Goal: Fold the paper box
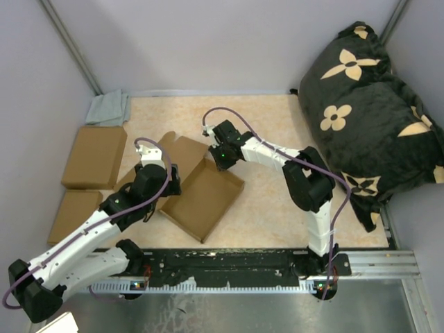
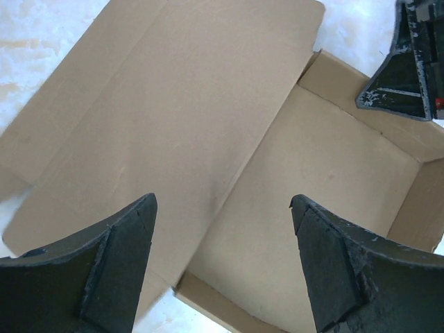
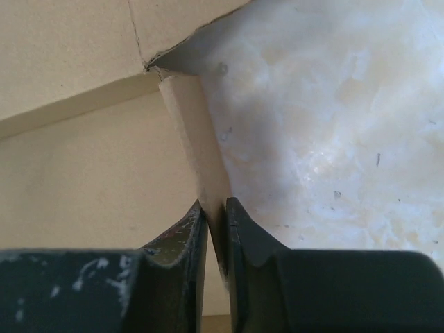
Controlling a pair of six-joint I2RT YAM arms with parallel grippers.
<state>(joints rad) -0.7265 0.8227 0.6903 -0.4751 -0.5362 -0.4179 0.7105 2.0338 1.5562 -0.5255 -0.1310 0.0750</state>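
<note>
The paper box [image 1: 205, 198] lies mid-table as a shallow brown tray with raised walls. Its lid panel [image 2: 180, 104] is spread flat toward the far left. My left gripper [image 1: 166, 186] hovers over the tray's left side. Its jaws stand wide open and hold nothing [image 2: 223, 201], with the tray floor [image 2: 312, 173] below them. My right gripper [image 1: 220, 158] is at the tray's far corner. There it is shut [image 3: 214, 205] on the upright edge of a side wall [image 3: 191, 132]. One of its fingers [image 2: 406, 69] shows in the left wrist view, over the far wall.
Two ready-made brown boxes [image 1: 95, 156] [image 1: 75, 214] sit along the left side. A grey cloth [image 1: 109, 107] lies in the far left corner. A black flower-patterned cushion [image 1: 368, 104] fills the right side. The arms' black mounting rail [image 1: 236, 267] runs along the near edge.
</note>
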